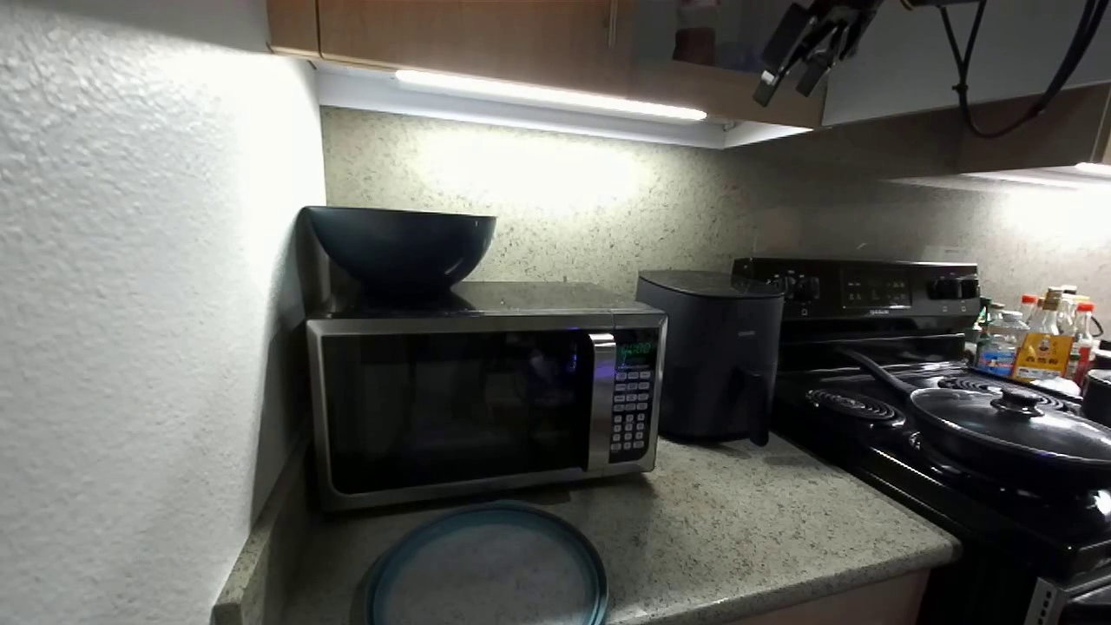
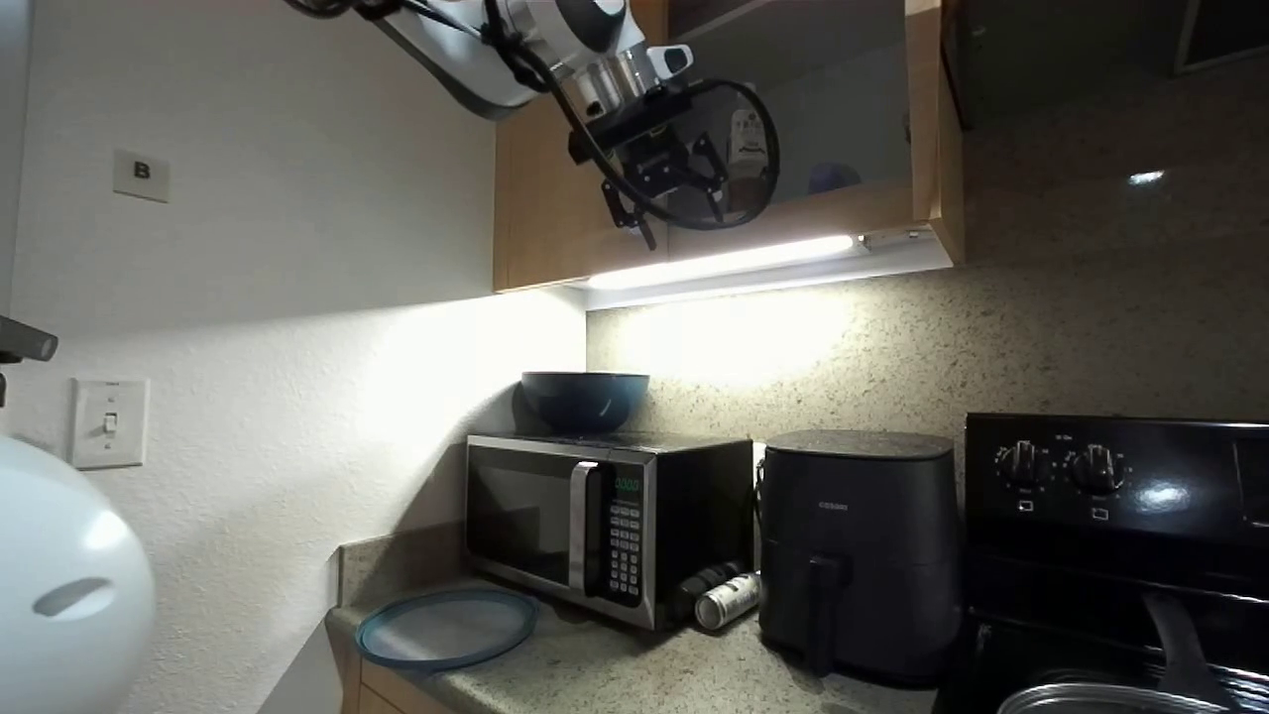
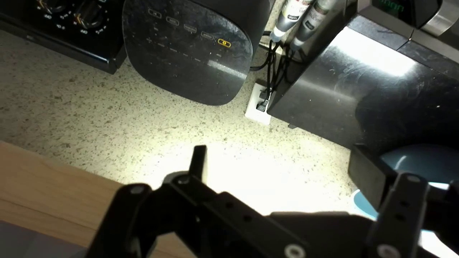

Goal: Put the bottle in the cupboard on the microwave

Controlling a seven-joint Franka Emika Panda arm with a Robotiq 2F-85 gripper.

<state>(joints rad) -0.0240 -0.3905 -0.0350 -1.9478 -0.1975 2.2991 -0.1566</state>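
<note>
The gripper (image 2: 681, 220) is held in front of the wall cupboard (image 2: 555, 208), its fingers (image 3: 369, 175) spread well apart, with bright backsplash (image 3: 215, 130) seen between. The bottle (image 2: 747, 149) is placed inside the cupboard, apart from the gripper: in an exterior view it is seen just to the right of the fingers, partly crossed by a black cable loop (image 2: 775, 159). It is stood upright, its long axis near vertical, the pale upper end pointed up and the amber-brown body turned down. Farther along the shelf a rounded blue object (image 2: 833, 178) is seen. The cupboard's underside is lit by a bright strip (image 2: 734, 260). Beneath, a dark blue bowl (image 1: 404, 247) is rested on the microwave (image 1: 460, 408), which is set on a speckled countertop (image 1: 755, 512) behind a round blue-rimmed disc (image 1: 486, 573). Beside the microwave two cylindrical containers (image 2: 729, 600) are laid down, followed by a black air fryer (image 1: 712, 365). Beyond, a black stove (image 1: 868, 295) is topped by a lidded frying pan (image 1: 1015, 425), and sauce bottles (image 1: 1041, 343) are clustered at its far side. The corner is closed by a textured white wall (image 1: 130, 347).
</note>
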